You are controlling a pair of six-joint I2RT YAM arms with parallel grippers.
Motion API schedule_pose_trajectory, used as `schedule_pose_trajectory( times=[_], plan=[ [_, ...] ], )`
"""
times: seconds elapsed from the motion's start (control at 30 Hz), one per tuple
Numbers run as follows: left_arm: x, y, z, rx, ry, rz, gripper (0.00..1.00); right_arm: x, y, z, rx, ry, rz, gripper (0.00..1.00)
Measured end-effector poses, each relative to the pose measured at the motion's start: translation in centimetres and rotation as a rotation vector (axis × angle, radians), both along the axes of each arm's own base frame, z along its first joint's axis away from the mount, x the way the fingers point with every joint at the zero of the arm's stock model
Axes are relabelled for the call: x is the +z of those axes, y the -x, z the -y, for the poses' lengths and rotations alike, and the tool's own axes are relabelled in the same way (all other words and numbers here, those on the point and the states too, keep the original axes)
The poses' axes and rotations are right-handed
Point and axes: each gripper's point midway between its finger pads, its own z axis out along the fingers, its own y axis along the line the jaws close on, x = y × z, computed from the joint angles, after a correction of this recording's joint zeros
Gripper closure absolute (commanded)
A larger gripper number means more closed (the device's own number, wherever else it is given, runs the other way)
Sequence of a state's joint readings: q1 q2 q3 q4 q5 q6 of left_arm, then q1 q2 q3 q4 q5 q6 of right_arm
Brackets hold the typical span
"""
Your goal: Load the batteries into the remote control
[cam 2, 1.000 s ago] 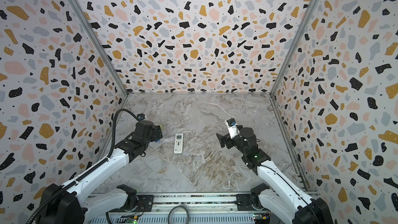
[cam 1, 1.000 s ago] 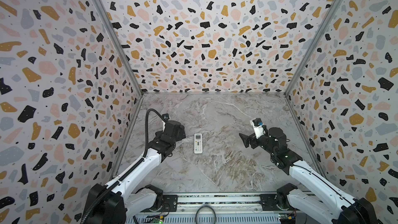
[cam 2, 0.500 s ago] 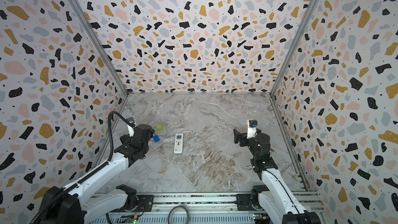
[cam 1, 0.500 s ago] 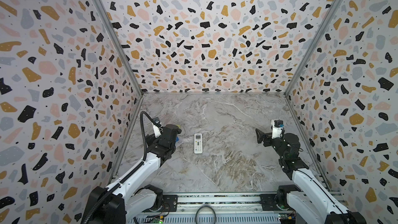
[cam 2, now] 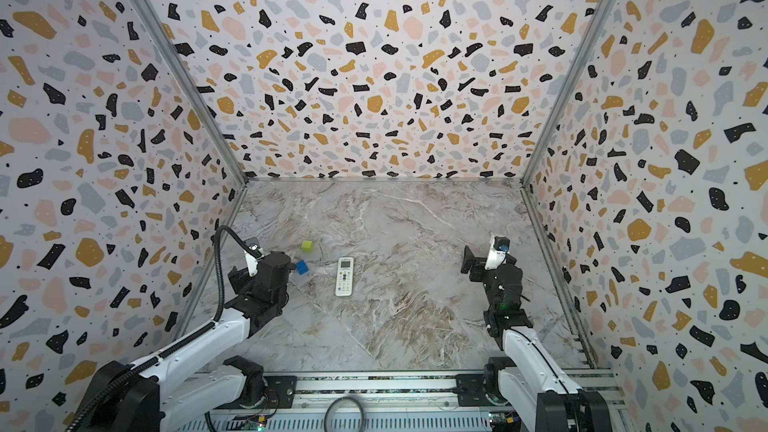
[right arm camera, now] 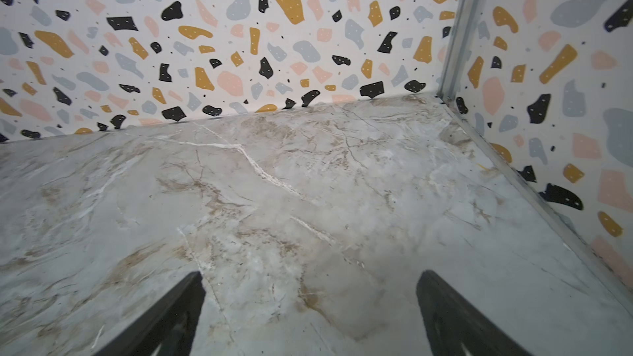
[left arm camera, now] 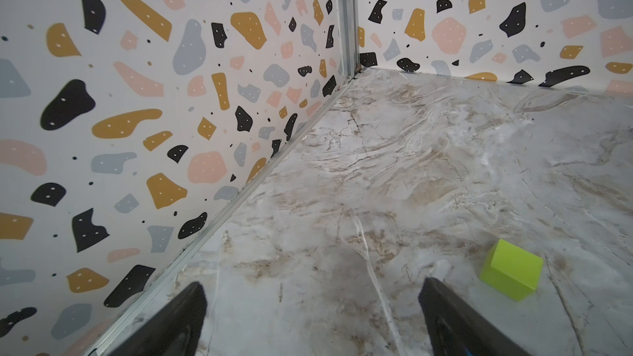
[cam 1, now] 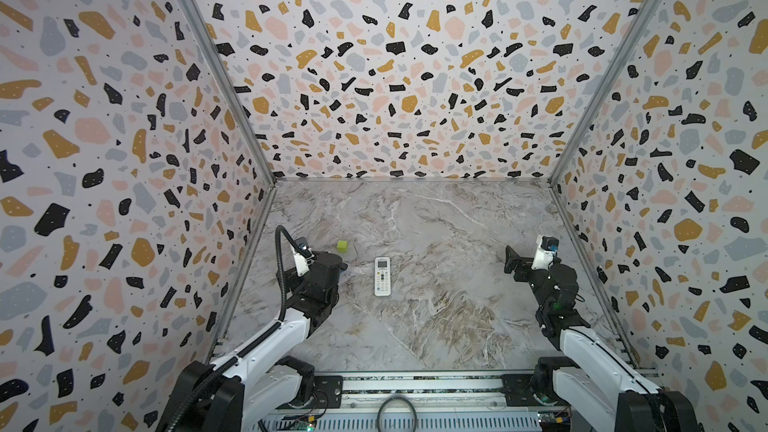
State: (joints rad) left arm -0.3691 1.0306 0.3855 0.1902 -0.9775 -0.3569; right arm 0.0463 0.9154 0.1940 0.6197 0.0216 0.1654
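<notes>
The remote control [cam 1: 382, 276] [cam 2: 344, 276] lies flat on the marble floor, buttons up, its small screen at the far end. No batteries show in any view. My left gripper [cam 1: 331, 263] [left arm camera: 313, 285] hovers low to the left of the remote, apart from it, jaws wide open with only bare floor between them. My right gripper [cam 1: 515, 266] [right arm camera: 310, 277] stands far to the right near the side wall, also open and empty. The remote is outside both wrist views.
A green cube [cam 1: 342, 246] [left arm camera: 510, 268] sits just beyond the left gripper. A blue cube [cam 2: 302, 267] lies right beside that gripper, between it and the remote. Patterned walls [cam 1: 232, 268] close in on three sides, and a metal rail [cam 1: 415, 384] runs along the front.
Both arms have drawn back from the middle: the left gripper toward the near left, uncovering the two cubes, and the right gripper out toward the right wall. The remote has not moved.
</notes>
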Motion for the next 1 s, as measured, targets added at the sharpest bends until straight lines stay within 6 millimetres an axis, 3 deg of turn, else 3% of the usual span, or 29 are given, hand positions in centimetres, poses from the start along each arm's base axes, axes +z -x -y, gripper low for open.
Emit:
schedule_pose_trajectory(
  times=[0.3, 0.43, 0.6, 0.7, 0.83, 1.0],
  plan=[
    [-2.7, 1.9, -1.6, 0.015, -0.111, 0.049, 0.01, -2.6, -0.5, 0.9, -0.028, 0.097, -0.005, 0.01],
    [-2.3, 0.8, -1.5, 0.001, -0.12, 0.081, 0.01, -3.8, -1.2, 0.8, -0.017, 0.128, -0.024, 0.01],
    [-1.7, -0.4, -1.7, -0.018, -0.094, 0.145, 0.0, -3.7, -2.1, 0.6, 0.001, 0.139, 0.0, 0.01],
    [-2.3, -1.2, -1.6, -0.041, -0.089, 0.145, 0.0, -3.8, -2.7, 0.3, 0.019, 0.133, 0.023, 0.01],
    [-3.0, -1.9, -1.3, -0.088, -0.077, 0.13, 0.01, -5.3, -3.2, -0.1, 0.047, 0.133, -0.017, 0.01],
    [-3.1, -2.9, -1.8, -0.13, -0.042, 0.154, 0.01, -5.0, -4.2, -0.5, 0.055, 0.141, -0.004, 0.01]
  ],
)
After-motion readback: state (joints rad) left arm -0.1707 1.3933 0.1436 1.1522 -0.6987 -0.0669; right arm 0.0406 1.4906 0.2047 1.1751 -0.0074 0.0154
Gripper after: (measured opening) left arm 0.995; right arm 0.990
